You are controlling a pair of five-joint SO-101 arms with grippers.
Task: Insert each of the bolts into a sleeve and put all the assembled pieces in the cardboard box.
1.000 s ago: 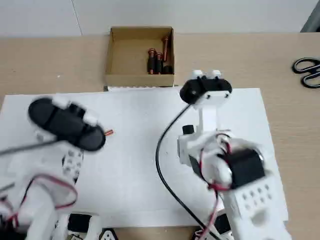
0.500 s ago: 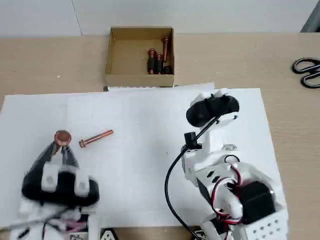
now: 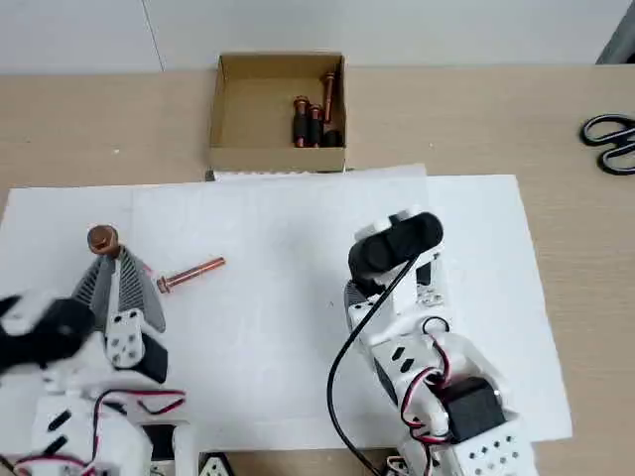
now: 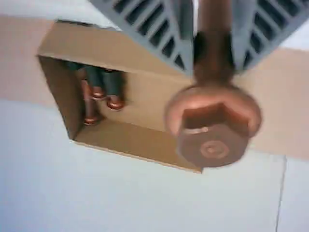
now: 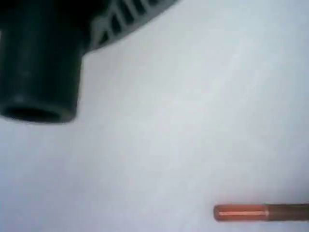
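The left claw point(image 3: 104, 256), clenched on a bolt point(image 3: 102, 238) head-outward, has swung back and raised it. The right claw point(image 5: 58, 24), grasping a black sleeve point(image 5: 38, 77), has drawn away from the cardboard box point(image 3: 226, 109). Joining them looks next. Another bolt point(image 3: 190, 274) lies loose on the paper point(image 3: 278, 347) near the left claw, with assembled pieces point(image 3: 310, 121) already in the box.

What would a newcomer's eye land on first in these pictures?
The left gripper clamps a copper bolt, head outward, over the sheet's left side. The right gripper holds a black sleeve. A loose bolt lies on the sheet, and the box beyond holds finished pieces.
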